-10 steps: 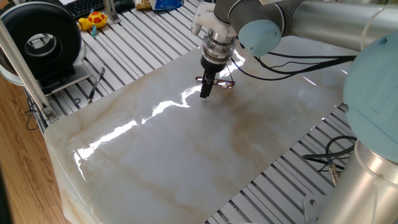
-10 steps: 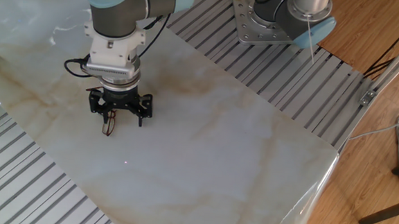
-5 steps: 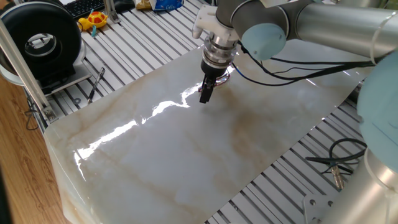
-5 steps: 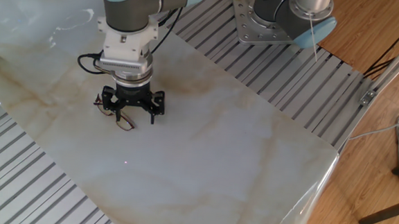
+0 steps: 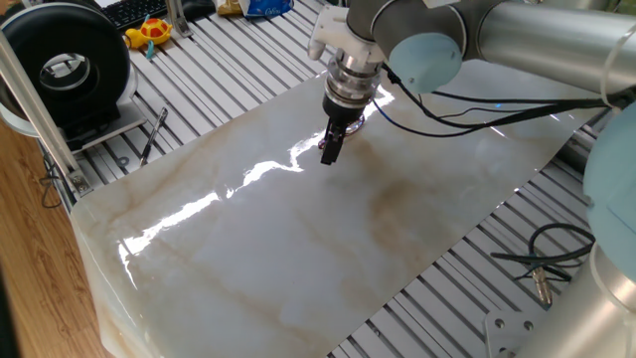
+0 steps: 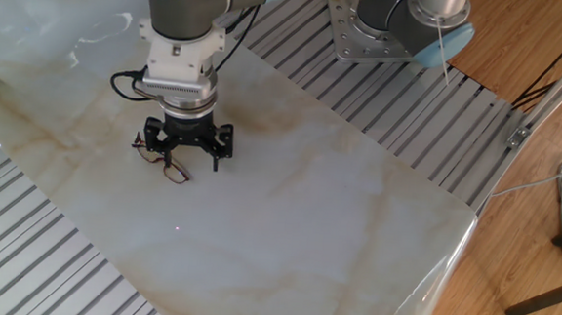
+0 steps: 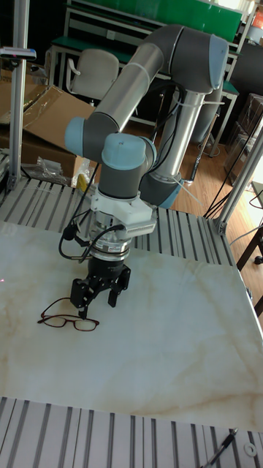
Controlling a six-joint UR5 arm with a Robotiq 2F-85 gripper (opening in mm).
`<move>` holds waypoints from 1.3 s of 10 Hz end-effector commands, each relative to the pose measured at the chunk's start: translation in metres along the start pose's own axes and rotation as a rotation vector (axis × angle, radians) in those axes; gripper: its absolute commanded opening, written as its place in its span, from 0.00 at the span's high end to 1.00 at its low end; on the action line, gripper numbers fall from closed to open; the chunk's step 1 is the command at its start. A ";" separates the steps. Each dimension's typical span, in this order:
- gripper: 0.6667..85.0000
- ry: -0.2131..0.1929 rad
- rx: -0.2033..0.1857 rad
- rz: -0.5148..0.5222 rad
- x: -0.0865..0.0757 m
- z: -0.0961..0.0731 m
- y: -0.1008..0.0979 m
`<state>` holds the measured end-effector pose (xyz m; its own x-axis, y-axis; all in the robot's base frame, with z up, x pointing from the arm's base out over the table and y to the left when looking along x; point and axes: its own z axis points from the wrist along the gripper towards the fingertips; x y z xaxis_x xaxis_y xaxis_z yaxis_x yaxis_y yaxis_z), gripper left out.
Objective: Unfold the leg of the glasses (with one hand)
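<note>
Hanging point-down over the pale marbled worktop [image 6: 355,230], the gripper [image 7: 96,298] stands with its jaws spread apart and nothing between them. In the tall fixed view the two black fingers [image 7: 82,293] form an inverted V whose tips sit just above the slab. The glasses [image 7: 68,320] lie flat on the worktop, lenses and frame beside and slightly below the jaws in that view, toward the left finger; one slim leg runs close under that fingertip, though whether it touches cannot be told.

In the other fixed view the gripper [image 6: 187,152] is seen from much the same side, and the glasses [image 6: 166,163] lie partly beneath the jaws, one lens showing just past the near finger and a thin leg reaching out on the far side.

In one fixed view the gripper [image 5: 330,149] hides most of the glasses [image 5: 356,124]; only a trace of dark wire shows behind the jaws, against the glare on the slab.

A black cable [image 6: 129,78] loops from the silver wrist [image 7: 108,248] above the jaws.
</note>
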<state>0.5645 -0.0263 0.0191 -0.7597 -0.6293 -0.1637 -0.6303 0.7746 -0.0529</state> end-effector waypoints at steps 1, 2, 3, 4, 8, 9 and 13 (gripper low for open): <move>0.11 0.013 0.014 -0.044 -0.009 -0.004 -0.015; 0.11 0.028 0.029 -0.064 -0.009 -0.007 -0.019; 0.11 0.038 0.041 -0.077 -0.009 -0.011 -0.021; 0.11 0.039 0.048 -0.083 -0.011 -0.015 -0.022; 0.25 0.076 0.091 -0.028 -0.001 -0.017 -0.033; 0.26 0.072 0.085 -0.019 -0.002 -0.017 -0.031; 0.26 0.075 0.061 0.014 -0.001 -0.017 -0.025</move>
<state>0.5787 -0.0468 0.0357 -0.7623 -0.6416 -0.0857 -0.6309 0.7660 -0.1228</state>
